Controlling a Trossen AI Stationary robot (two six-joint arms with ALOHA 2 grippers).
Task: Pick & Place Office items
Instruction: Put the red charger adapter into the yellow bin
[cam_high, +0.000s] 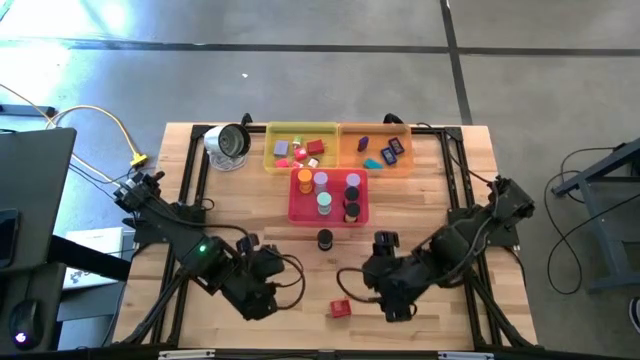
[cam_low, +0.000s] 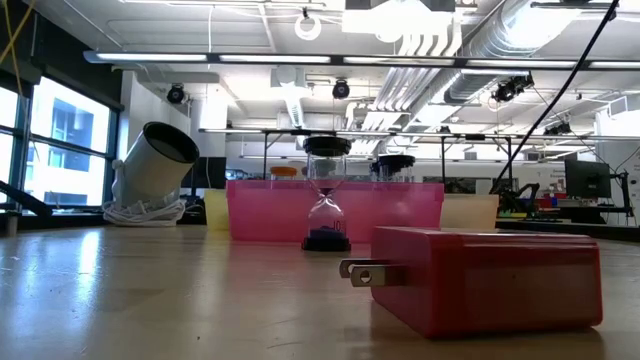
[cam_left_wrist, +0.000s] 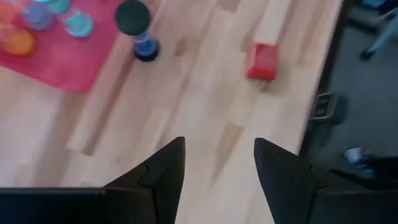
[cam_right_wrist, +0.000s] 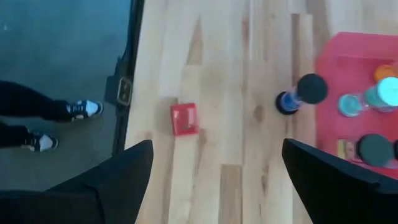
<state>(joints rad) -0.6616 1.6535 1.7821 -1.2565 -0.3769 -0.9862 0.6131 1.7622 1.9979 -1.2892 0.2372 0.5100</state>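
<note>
One red block (cam_high: 341, 308), three trays (cam_high: 329, 208)

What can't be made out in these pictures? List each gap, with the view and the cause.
- Pink tray, low view: its translucent wall blurs the contents; only the hourglass in front shows clearly.
- Yellow tray and orange tray, high view: the pieces inside are too small to identify.
- Red plug block, low view: it hides the table behind it.
- Person's legs, right wrist view: cut off by the picture's edge.
- Left claw and right claw: open, fingers cut off at the bottom.
</note>
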